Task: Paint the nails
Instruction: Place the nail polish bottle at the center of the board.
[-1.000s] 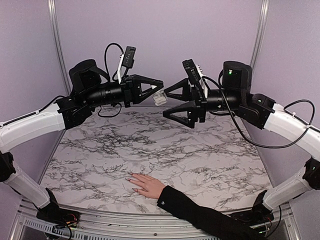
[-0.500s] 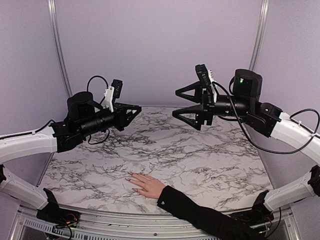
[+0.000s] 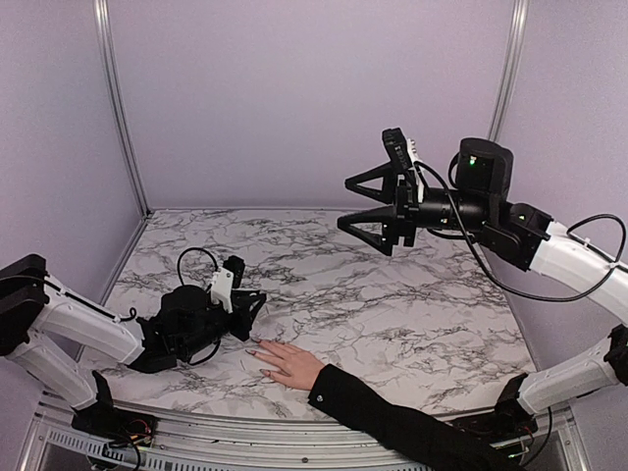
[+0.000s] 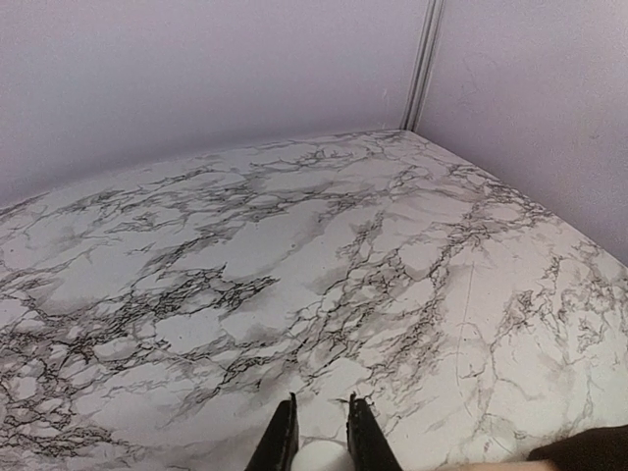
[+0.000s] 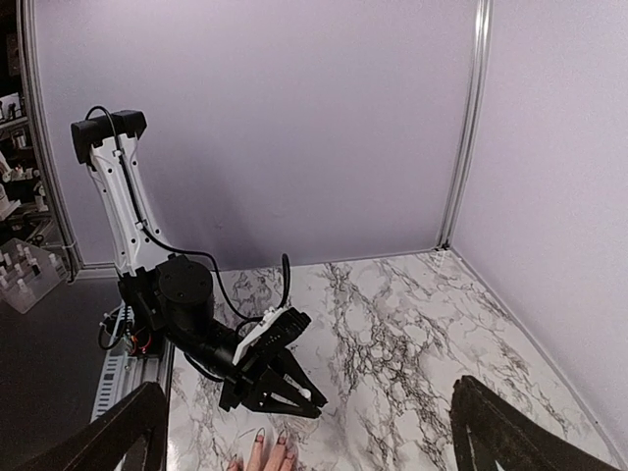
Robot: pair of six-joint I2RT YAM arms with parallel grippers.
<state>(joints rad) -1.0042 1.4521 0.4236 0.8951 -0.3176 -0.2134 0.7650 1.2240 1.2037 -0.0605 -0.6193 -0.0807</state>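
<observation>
Your left gripper (image 3: 253, 312) is low over the table (image 3: 412, 294), pinching a small pale item (can't ID), just beside the nails (image 3: 253, 341) of the hand (image 3: 289, 365) at the near edge. Right gripper (image 3: 343, 204) hangs high, jaws spread. Risk: 1 coarse nudge and you jab skin, nails being long.

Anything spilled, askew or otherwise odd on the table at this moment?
Nothing stands out. The hand lies flat on the marble table, with no spill visible. The left gripper sits low, close beside it, shut on a small pale object; the right gripper hangs open, high above.
</observation>
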